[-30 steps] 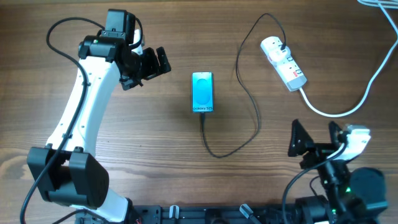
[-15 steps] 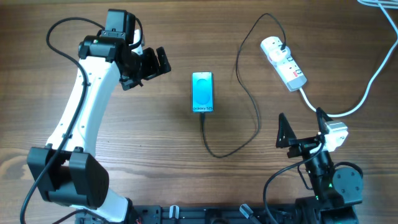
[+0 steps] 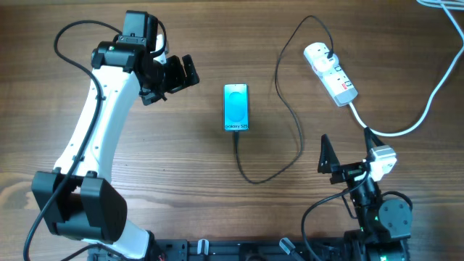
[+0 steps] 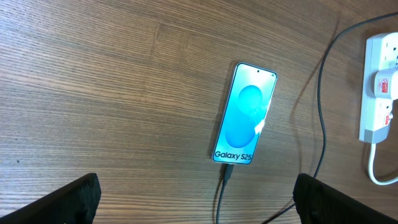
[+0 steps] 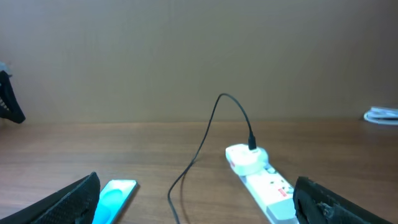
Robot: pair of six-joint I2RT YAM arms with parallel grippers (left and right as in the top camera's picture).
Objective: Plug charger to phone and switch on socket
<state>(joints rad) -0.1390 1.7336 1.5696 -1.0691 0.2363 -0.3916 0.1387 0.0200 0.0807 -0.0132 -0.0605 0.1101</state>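
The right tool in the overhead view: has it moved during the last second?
Yes. The right tool has moved left, toward the charger cable, which lies unchanged beside the phone.

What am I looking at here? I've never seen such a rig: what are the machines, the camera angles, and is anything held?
Two robot arms stand at a wooden table. One picture looks down from above; the other two come from wrist cameras, their own dark fingers in the corners. On the table lie a phone, a black charger whose tip reaches the phone's end, and a white socket. The left gripper and right gripper are open, holding nothing.
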